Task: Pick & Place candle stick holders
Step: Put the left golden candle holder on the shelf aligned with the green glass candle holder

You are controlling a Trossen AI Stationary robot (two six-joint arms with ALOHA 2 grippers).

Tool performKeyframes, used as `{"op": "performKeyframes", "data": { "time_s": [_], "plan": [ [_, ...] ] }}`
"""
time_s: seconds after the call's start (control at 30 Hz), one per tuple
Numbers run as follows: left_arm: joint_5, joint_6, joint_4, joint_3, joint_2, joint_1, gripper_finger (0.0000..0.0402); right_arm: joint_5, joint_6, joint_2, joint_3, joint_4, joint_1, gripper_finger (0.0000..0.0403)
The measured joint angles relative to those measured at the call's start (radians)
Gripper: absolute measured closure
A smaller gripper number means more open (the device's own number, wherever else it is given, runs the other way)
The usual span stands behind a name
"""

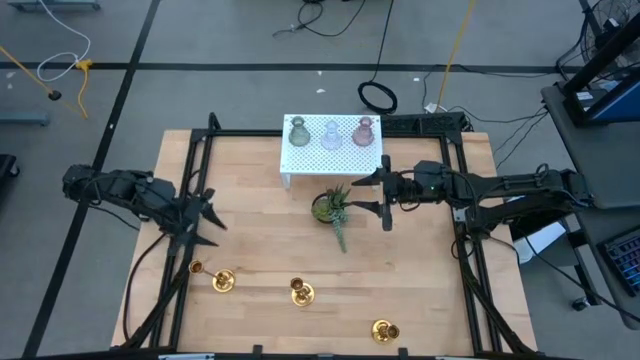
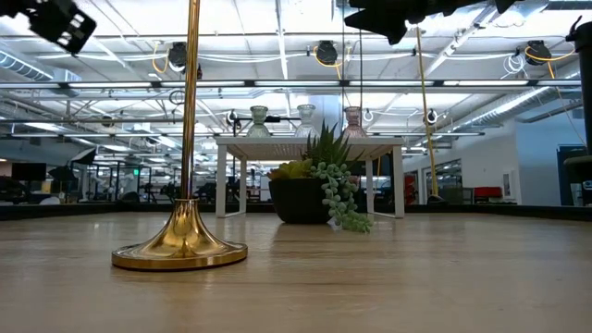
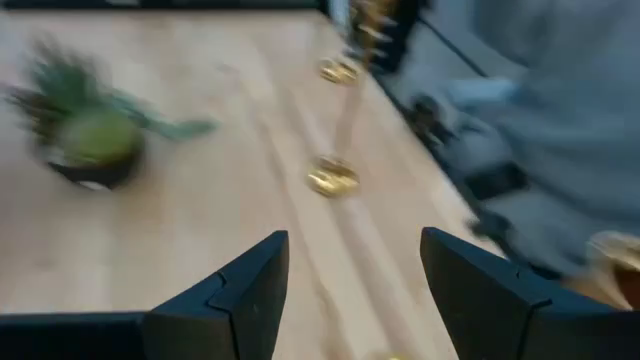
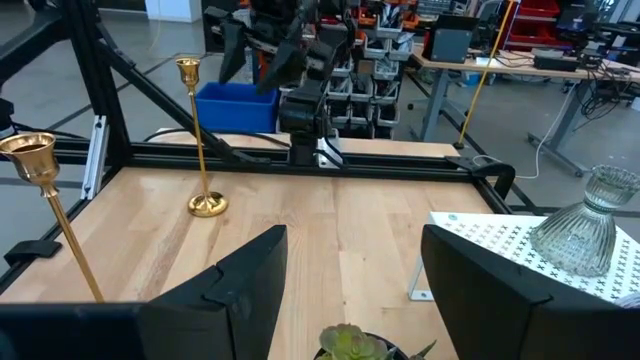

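Observation:
Three gold candlestick holders stand upright on their round bases near the table's front edge: one at the left (image 1: pixel 222 281), one in the middle (image 1: pixel 301 292), one at the right (image 1: pixel 384 330). One stands close in the low view (image 2: pixel 180 245). My left gripper (image 1: pixel 210 218) is open and empty above the table's left part, and its blurred wrist view (image 3: pixel 355 250) shows a holder (image 3: pixel 333 178) ahead. My right gripper (image 1: pixel 384 195) is open and empty, right of the plant; its wrist view (image 4: pixel 355 245) shows two holders (image 4: pixel 205 205) (image 4: pixel 30 150) farther off.
A green potted plant (image 1: pixel 333 208) stands at the table's middle, just left of my right gripper. Behind it a white perforated stand (image 1: pixel 330 160) carries three glass vases (image 1: pixel 331 133). A black frame (image 1: pixel 190 160) runs along the table's edges.

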State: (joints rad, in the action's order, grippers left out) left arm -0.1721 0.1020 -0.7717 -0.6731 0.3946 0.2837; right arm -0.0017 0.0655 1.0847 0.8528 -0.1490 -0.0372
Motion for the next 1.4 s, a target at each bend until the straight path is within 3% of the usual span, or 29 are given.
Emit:
{"op": "performKeyframes", "data": {
  "time_s": [0.13,0.37,0.57,0.77,1.1,1.4],
  "plan": [
    [-0.104,-0.003,0.004,0.0,-0.016,0.0,0.0167,0.0,0.002,0.0,0.0,-0.003,0.0,0.0177],
    [-0.217,-0.146,0.02,0.0,-0.05,0.0,0.0167,0.0,0.002,0.0,0.0,-0.004,0.0,0.0177],
    [-0.19,-0.129,0.022,0.0,-0.071,0.0,0.0167,0.0,0.0,0.0,0.0,-0.004,0.0,0.0177],
    [-0.285,-0.089,0.01,-0.003,-0.07,0.0,0.0167,0.0,0.0,0.0,0.0,-0.004,0.0,0.0177],
    [-0.386,-0.182,0.017,-0.004,-0.07,0.0,0.0167,0.0,-0.001,0.0,0.0,-0.003,0.0,0.0177],
    [-0.387,-0.219,0.044,0.019,-0.068,0.0,0.0167,0.0,-0.004,0.0,0.0,-0.003,0.0,0.0177]
  ]
}}
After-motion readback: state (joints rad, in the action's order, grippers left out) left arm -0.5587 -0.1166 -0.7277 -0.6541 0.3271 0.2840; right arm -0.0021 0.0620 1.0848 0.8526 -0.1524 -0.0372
